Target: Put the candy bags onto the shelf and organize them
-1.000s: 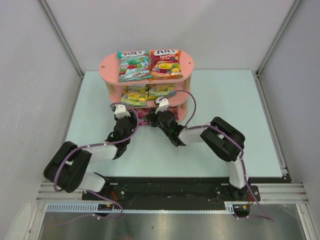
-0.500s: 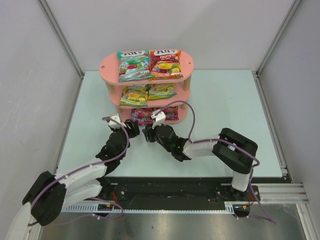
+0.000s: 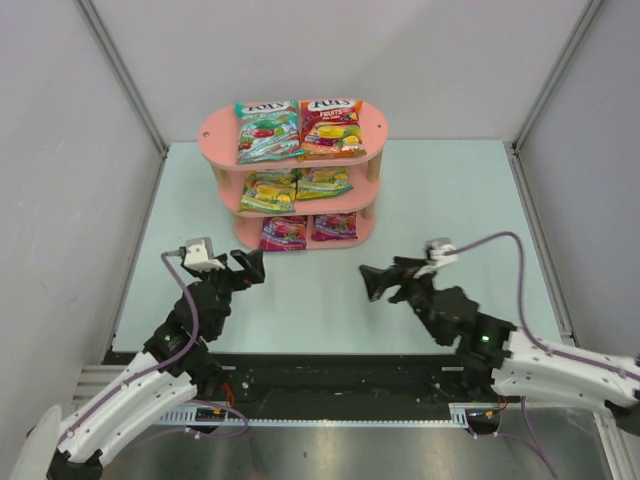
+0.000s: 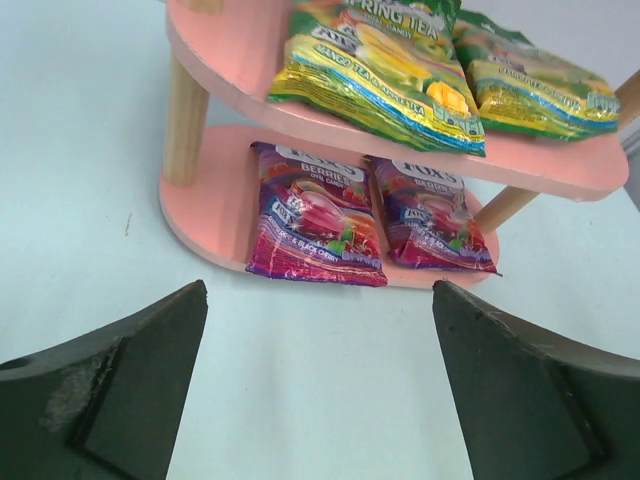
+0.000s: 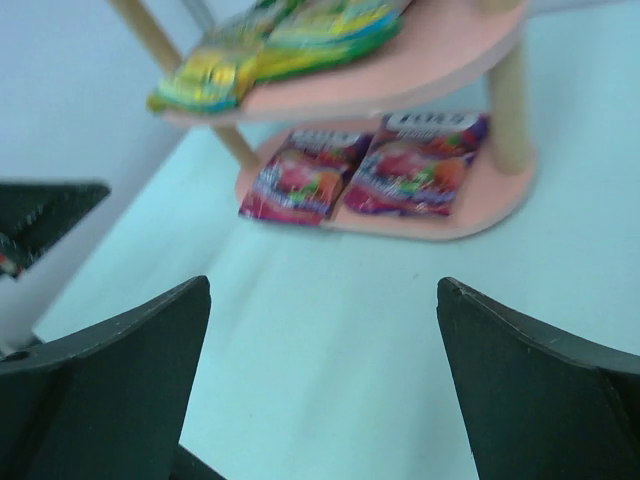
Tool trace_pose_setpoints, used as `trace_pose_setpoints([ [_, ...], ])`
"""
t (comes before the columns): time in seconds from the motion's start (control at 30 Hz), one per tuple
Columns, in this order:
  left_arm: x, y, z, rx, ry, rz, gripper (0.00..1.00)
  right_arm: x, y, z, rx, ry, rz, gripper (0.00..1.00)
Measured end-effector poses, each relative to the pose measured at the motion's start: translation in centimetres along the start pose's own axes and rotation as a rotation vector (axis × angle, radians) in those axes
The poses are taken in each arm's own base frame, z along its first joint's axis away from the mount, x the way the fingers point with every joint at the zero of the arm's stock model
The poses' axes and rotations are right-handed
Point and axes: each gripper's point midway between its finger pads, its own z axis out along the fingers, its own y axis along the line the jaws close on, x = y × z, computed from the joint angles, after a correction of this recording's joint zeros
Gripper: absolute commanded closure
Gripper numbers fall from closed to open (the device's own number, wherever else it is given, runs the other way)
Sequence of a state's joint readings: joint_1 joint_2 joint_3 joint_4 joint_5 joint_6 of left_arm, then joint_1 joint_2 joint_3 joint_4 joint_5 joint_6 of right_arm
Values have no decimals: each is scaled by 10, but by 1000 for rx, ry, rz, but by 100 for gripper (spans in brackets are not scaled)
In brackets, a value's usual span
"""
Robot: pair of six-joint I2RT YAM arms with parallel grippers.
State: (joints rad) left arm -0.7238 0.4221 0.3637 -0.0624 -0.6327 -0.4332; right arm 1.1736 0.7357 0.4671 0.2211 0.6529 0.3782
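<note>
Left gripper [image 3: 247, 269] and right gripper [image 3: 376, 282], both spread wide and holding nothing, high over the pale green table [image 3: 450, 200] and well apart from each other.

Pointed at the pink three-tier shelf [image 3: 218, 130], which lies straight ahead on the far side, its long axis running left to right. About equally near it, with the left gripper nearer the left end and the right gripper nearer the right end.

All six candy bags lying flat on the boards, two side by side per tier:
- Top: teal bag [image 3: 267, 132] and red-orange bag [image 3: 331, 127].
- Middle: yellow-green bags [image 3: 268, 191].
- Bottom: purple bags [image 3: 283, 232], the left one at or just over the front rim in the left wrist view.

No bag showing on the table; placing apparently done. Any further move probably no more than drawing both arms further back from the shelf.

Half a second earlier, both grippers close in at the bottom tier. Now drawn back toward the bases and swung outward, with the bags unchanged and the purple pair in plain sight.
</note>
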Motion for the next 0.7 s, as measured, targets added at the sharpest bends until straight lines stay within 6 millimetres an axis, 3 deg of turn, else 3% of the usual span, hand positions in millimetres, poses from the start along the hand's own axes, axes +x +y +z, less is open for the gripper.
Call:
trace_pose_setpoints([
  [0.1, -2, 5, -9, 1, 0, -30, 0, -39, -28, -34, 48, -94, 76, 0],
  [0.2, 10, 14, -12, -34, 42, -20, 0, -55, -54, -59, 100, -144, 115, 0],
  [0.43, 35, 40, -19, -145, 125, 22, 0, -30, -94, -76, 230, -73, 47, 0],
  [0.7, 29, 55, -31, -175, 76, -49, 0, -17, -112, -81, 308, -40, 7, 0],
])
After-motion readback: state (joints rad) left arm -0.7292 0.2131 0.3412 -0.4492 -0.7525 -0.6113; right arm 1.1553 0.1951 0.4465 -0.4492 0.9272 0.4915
